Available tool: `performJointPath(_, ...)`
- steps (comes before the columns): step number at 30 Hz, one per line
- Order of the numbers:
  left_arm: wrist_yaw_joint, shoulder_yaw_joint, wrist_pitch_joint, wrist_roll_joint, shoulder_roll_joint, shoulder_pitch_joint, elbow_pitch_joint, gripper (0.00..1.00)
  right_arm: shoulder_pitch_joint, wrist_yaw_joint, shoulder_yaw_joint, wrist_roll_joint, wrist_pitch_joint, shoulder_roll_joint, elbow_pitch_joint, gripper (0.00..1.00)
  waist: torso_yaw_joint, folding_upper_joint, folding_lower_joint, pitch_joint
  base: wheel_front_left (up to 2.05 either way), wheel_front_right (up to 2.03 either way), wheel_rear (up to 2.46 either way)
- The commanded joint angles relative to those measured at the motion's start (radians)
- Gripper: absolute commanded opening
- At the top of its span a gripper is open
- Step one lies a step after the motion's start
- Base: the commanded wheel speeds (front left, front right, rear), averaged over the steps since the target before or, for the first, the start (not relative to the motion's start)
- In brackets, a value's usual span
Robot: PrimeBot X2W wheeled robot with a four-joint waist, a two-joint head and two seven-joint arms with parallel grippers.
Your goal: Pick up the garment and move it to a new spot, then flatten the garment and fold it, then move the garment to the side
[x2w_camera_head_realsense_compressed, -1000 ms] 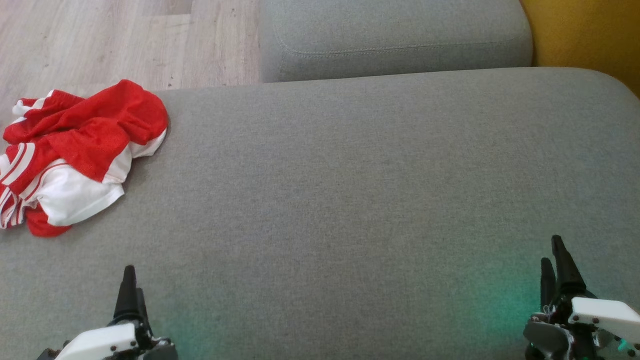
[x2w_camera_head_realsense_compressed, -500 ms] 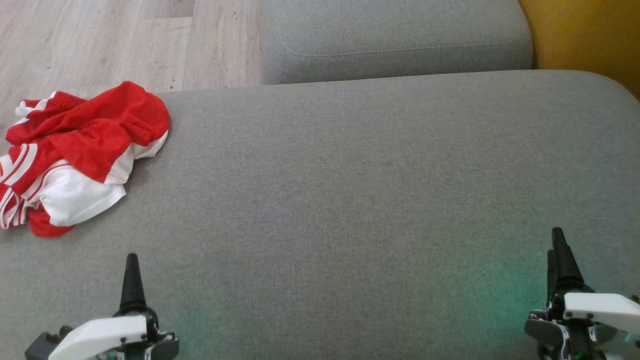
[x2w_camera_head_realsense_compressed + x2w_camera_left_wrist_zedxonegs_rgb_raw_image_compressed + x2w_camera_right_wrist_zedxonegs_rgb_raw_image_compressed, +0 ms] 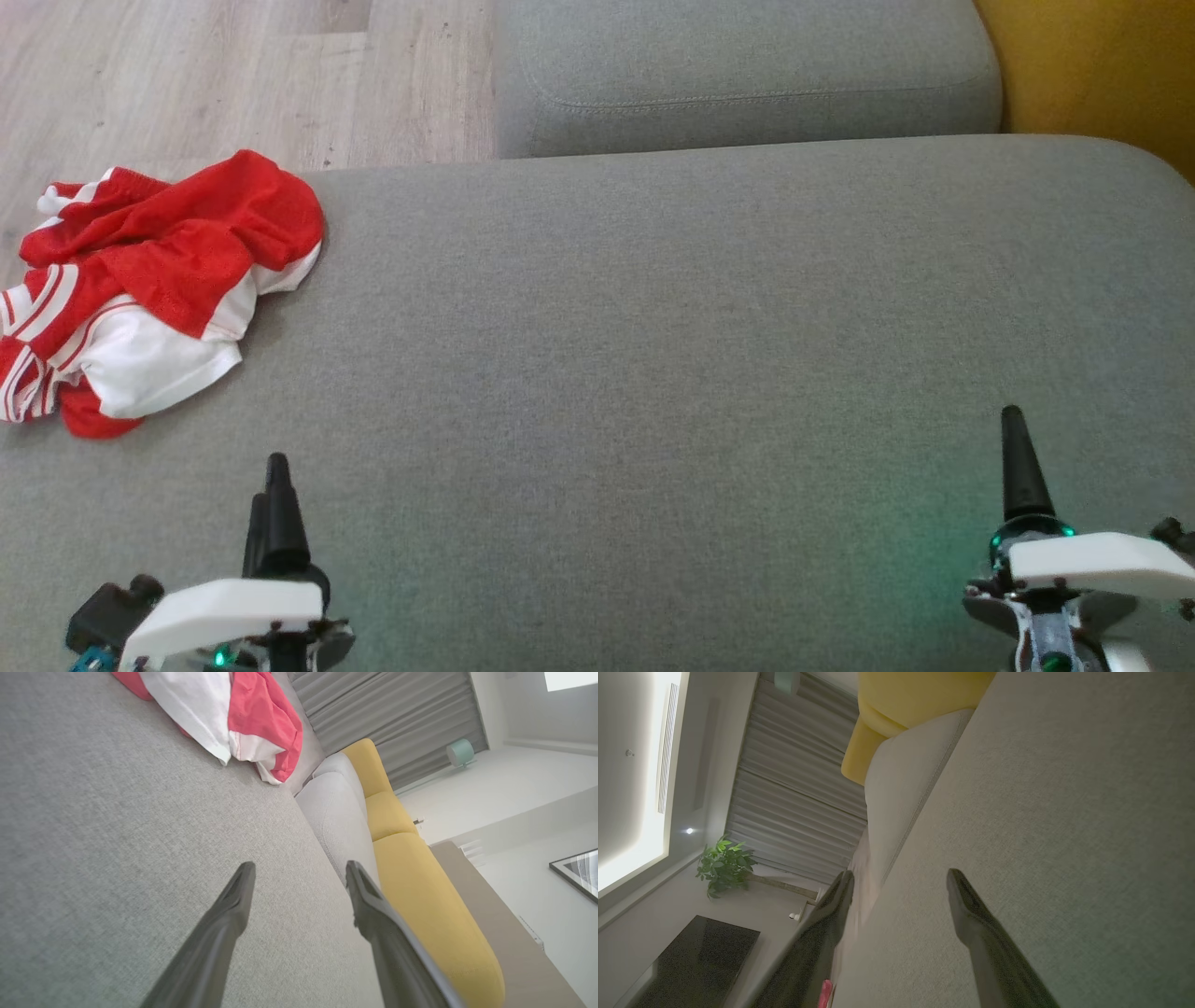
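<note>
At the left corner of the cushion point(image 3: 653, 327) the garment point(image 3: 159, 280) is seen crumpled, nothing done yet; left gripper point(image 3: 300, 864) and right gripper point(image 3: 901, 873) are spread wide, empty.

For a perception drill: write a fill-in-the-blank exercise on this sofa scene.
1. The crumpled garment is red and ____.
2. It lies at the robot's ____ end of the grey cushion.
3. The left gripper has its jaws ____.
4. The upholstery at the head view's top right is ____.
Missing words: white, left, open, yellow.
</note>
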Motion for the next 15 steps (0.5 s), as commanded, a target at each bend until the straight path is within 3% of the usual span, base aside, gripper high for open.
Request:
performJointPath(1, 0.003, 0.003, -0.014, 0.043, 0.004, -0.017, -0.041, 1.00, -0.024, 0.002, 0.018, -0.032, -0.014, -0.005, -0.038, 1.00, 0.001, -0.0001, 0.0000, 0.000, 0.00, 0.00, 0.00)
performJointPath(15, 0.005, -0.020, -0.055, 0.264, 0.005, 0.015, -0.049, 1.00, -0.015, 0.002, 0.066, -0.213, -0.055, -0.005, -0.021, 1.00, 0.002, -0.0001, 0.0000, -0.007, 0.00, 0.00, 0.00)
